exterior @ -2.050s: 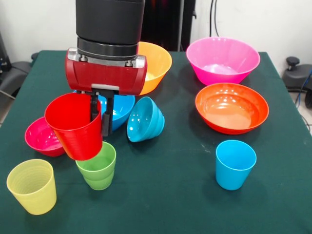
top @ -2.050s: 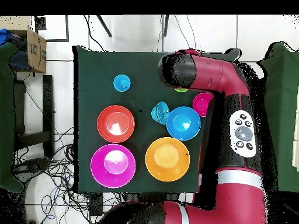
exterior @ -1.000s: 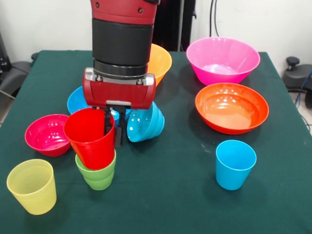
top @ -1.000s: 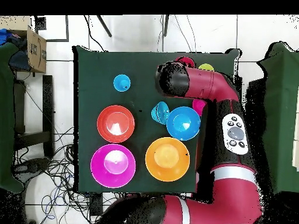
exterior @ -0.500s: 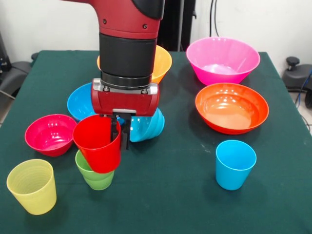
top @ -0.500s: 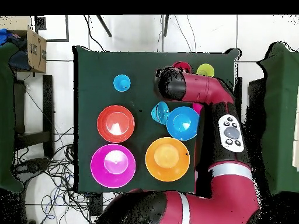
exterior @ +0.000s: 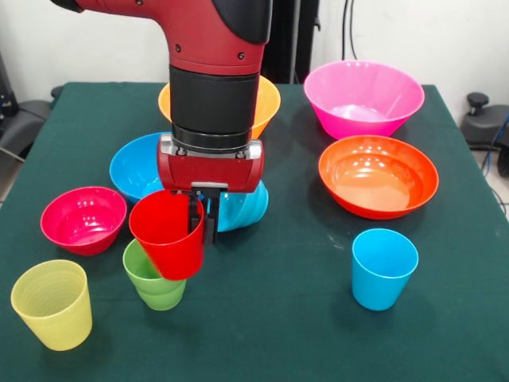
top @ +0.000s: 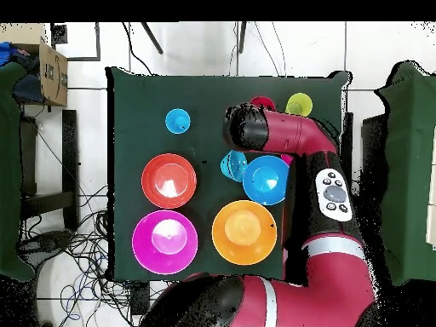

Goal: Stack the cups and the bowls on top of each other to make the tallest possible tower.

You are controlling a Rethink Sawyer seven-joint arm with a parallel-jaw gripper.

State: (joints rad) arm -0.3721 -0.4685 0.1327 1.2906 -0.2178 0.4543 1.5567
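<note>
Gripper: the gripper (exterior: 204, 223) pinches the rim of the red cup (exterior: 169, 235), one finger inside and one outside.
Red cup: tilted, its base in the air in front of the lime green cup's rim, not seated in it.
Lime green cup: upright on the green table (exterior: 278, 318); its right side is hidden behind the red cup.
Overhead: the arm (top: 289, 140) covers the gripper and green cup; only a sliver of red shows.
Small light blue bowl: on its side behind the gripper (exterior: 242, 203), mostly masked.
Medium blue bowl: partly hidden by the wrist (exterior: 135, 163).
Yellow-orange bowl: largely blocked by the arm (exterior: 266, 99).
Others in plain sight: yellow cup (exterior: 52, 305), magenta bowl (exterior: 82, 220), light blue cup (exterior: 384, 268), red-orange bowl (exterior: 378, 175), pink bowl (exterior: 363, 97).
</note>
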